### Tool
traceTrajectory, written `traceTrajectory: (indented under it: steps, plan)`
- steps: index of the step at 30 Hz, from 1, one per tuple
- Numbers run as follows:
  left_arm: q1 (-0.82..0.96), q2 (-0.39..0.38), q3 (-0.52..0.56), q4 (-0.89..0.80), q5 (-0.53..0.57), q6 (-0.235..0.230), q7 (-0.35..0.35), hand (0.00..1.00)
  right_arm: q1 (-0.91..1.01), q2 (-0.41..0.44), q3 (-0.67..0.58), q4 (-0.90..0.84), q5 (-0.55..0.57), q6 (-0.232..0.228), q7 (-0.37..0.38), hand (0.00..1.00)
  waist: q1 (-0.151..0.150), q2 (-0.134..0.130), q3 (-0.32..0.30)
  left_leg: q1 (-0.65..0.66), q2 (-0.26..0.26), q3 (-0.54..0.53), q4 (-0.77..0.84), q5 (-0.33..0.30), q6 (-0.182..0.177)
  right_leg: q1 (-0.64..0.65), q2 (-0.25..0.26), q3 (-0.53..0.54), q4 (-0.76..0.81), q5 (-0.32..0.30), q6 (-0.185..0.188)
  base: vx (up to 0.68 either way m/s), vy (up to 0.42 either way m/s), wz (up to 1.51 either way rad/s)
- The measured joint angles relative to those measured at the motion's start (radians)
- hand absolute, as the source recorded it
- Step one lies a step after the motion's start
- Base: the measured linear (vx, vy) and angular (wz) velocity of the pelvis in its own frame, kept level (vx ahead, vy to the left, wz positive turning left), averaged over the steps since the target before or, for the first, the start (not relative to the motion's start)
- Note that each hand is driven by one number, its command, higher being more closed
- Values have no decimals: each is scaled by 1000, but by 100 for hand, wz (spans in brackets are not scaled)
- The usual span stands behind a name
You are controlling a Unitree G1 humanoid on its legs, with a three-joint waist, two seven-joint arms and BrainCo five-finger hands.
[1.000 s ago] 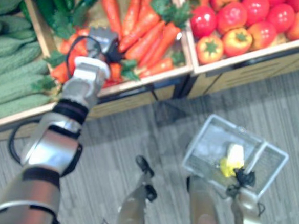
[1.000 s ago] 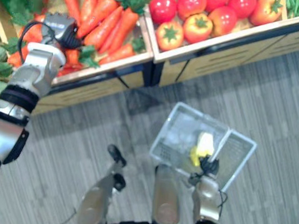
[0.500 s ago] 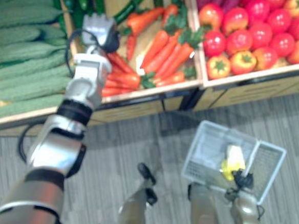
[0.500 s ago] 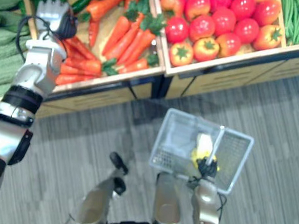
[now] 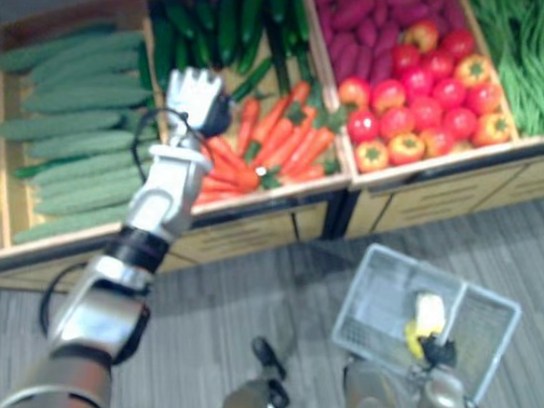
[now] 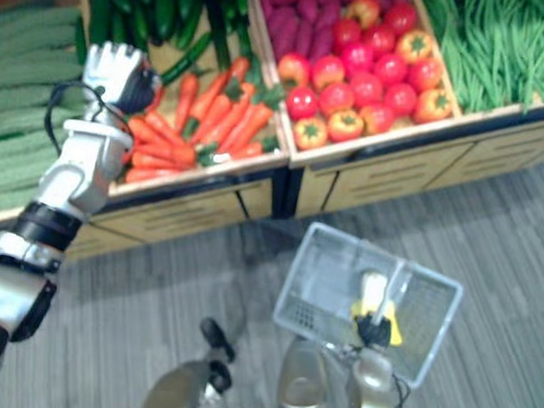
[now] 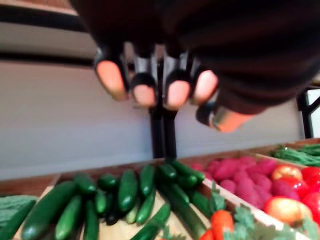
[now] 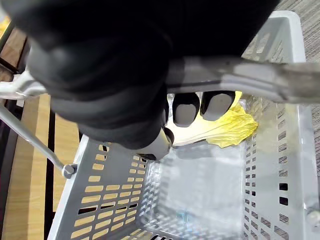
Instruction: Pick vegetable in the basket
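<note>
One yellow-white leafy vegetable point(image 8: 235, 125) lies in the grey basket point(image 6: 327, 283), whose handle point(image 8: 260, 77) the right hand point(image 8: 110, 85) grips, while the left hand point(image 5: 194, 94) hovers empty, fingers seemingly straight, above the carrots point(image 5: 281, 135).

Grey basket point(image 6: 324, 281) holding pale yellow leafy vegetable point(image 6: 372, 290)

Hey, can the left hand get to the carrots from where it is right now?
Probably yes. The left hand hangs open and empty above the carrots, with nothing between them; it would only need to lower. The right hand grips the basket handle.
</note>
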Motion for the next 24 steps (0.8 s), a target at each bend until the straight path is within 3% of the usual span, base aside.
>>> traceTrajectory:
  steps: [7,8,14,24]
  plan:
    - [25,-4,0,30,-3,-20,-14,100,5,-4,-12,9,-1,1,13,100,-1,0,-17,-14,-5,-20,-6,0,-1,-10,-6,-3,-1,0,1,12,-2,2]
    - [25,-4,1,41,-5,-20,-17,0,5,-4,-12,7,-2,0,12,100,-1,0,-18,-26,-6,-20,-6,0,-1,-23,-7,-3,1,2,4,-11,-4,4]
    - [32,-5,3,119,-13,-13,-38,0,3,-4,-11,-27,-3,1,11,100,-1,-5,-16,-96,-16,-15,0,17,23,-94,-13,12,-4,33,8,0,-1,1]
    - [31,-4,39,151,-46,-10,-53,0,-4,-2,-7,-44,-10,2,7,100,1,-22,-6,-124,-13,7,0,17,23,-131,-11,27,-14,42,8,36,-16,-5]
